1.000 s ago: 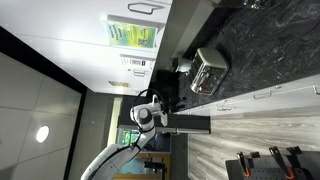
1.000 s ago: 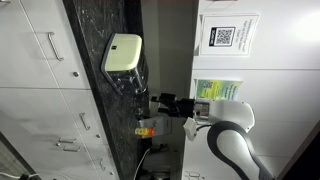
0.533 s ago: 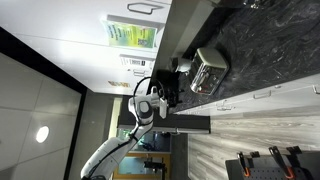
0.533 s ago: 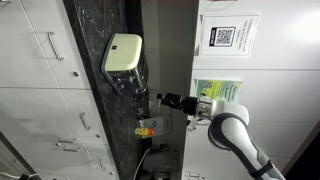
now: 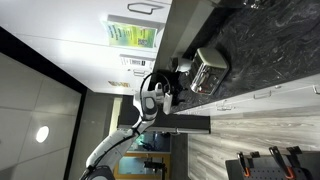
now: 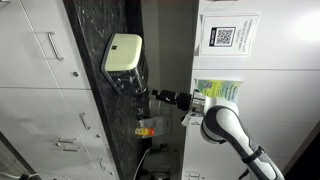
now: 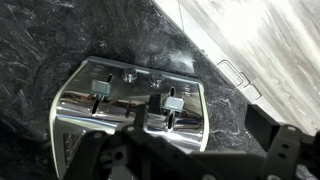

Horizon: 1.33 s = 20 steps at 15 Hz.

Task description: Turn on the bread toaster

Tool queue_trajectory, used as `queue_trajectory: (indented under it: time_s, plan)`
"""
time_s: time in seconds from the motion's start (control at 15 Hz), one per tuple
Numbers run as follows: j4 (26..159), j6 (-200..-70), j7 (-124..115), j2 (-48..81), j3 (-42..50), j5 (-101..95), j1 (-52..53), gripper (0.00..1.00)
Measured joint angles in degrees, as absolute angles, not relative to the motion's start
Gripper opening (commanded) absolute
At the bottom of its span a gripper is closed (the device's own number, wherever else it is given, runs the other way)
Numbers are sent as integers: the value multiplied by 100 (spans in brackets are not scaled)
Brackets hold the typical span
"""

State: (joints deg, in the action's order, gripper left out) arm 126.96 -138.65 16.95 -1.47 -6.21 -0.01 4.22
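As fingers (image 6: 146, 96) hang just beside bread toaster (image 6: 122, 53) | opening: cannot tell (too dark)

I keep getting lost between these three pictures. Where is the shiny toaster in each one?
Exterior view: the toaster sits right of centre in the upper half, on the dark marbled counter.
Exterior view: the toaster is upper left of centre, against the counter.
Wrist view: the toaster fills the middle, its lever side facing the camera.
Shared landmark: the counter under it.
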Motion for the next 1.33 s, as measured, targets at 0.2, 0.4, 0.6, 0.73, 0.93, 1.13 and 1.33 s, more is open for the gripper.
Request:
queue_trajectory:
  time_s: [0.2,0.4,0.6,0.73,0.93,1.13,1.33]
  plan:
    - [12689,-13878,1675,-148,-621,-37,425,91]
    - [12692,-14085,1632,-144,-614,-109,422,59]
    - [12679,-14358,1629,-87,-549,-81,414,35]
    - [12639,-14490,1642,6,-478,-56,407,20]
    - [12524,-14639,1700,230,-414,89,357,0]
    - [12351,-14745,1982,530,-403,380,297,1]
    - [12242,-14768,2008,682,-403,402,277,1]
